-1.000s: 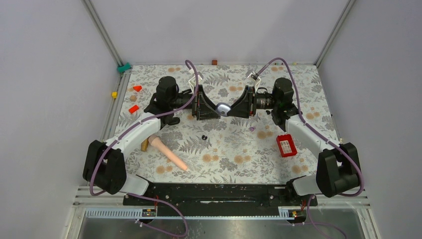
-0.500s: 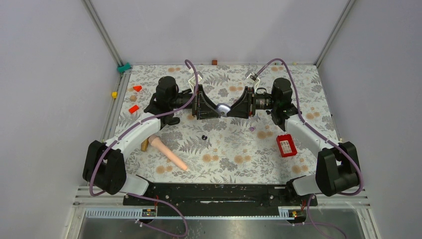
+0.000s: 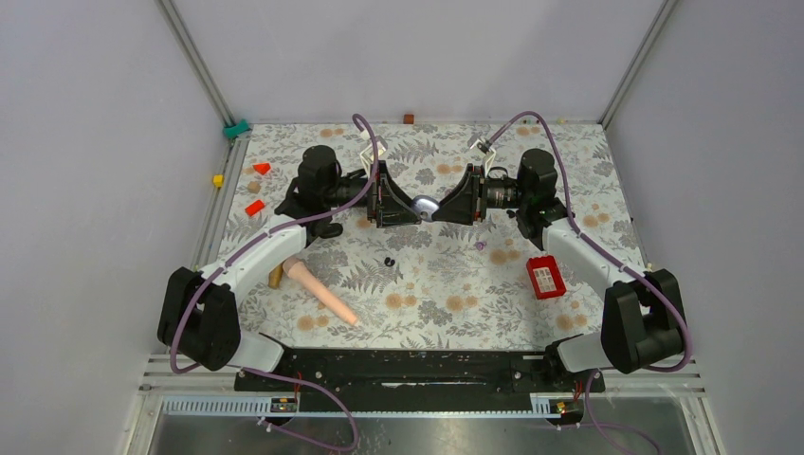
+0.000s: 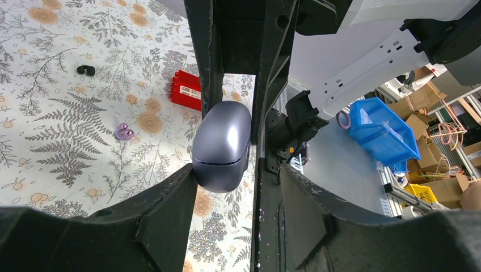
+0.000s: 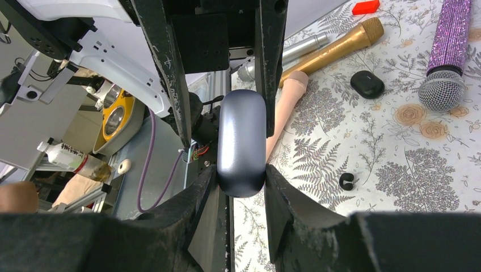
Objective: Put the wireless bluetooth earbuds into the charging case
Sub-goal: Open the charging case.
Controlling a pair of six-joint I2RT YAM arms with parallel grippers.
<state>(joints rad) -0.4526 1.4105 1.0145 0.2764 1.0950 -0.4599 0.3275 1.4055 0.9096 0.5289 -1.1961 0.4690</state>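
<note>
Right claw [image 5: 240, 173] is clamping one end of the charging case [image 5: 243, 141], its two fingers [image 5: 198, 209] pressing on either side of the rounded grey shell. Left claw [image 4: 237, 173] is facing it from the opposite side with its fingers spread wider than the case. The finger on the desk side is touching the shell, while the other is standing clear of it, with a finger of the right claw lying between. Both claws are meeting nose to nose above the middle of the desk [image 3: 446, 313], so the case is hanging in the air between them, off the flowered cloth. A thin seam is showing across the case in the left wrist view, and the lid is sitting closed.

The wireless bluetooth earbuds [image 4: 85, 69] are lying loose on the desk. A black bud [image 3: 388, 261] is resting on the near side of the claws, and a purple bud [image 3: 480, 245] is lying to the right of it, nearer the right arm. Neither is touching the case or a claw.

A red box [image 3: 545, 277] is sitting further right, beside the right arm. On the left, a peach microphone [image 3: 322, 292] is lying aslant. The right wrist view is also showing a gold microphone [image 5: 334, 48], a purple glitter microphone [image 5: 448, 51] and a small black oval case [image 5: 367, 84] between them.
</note>
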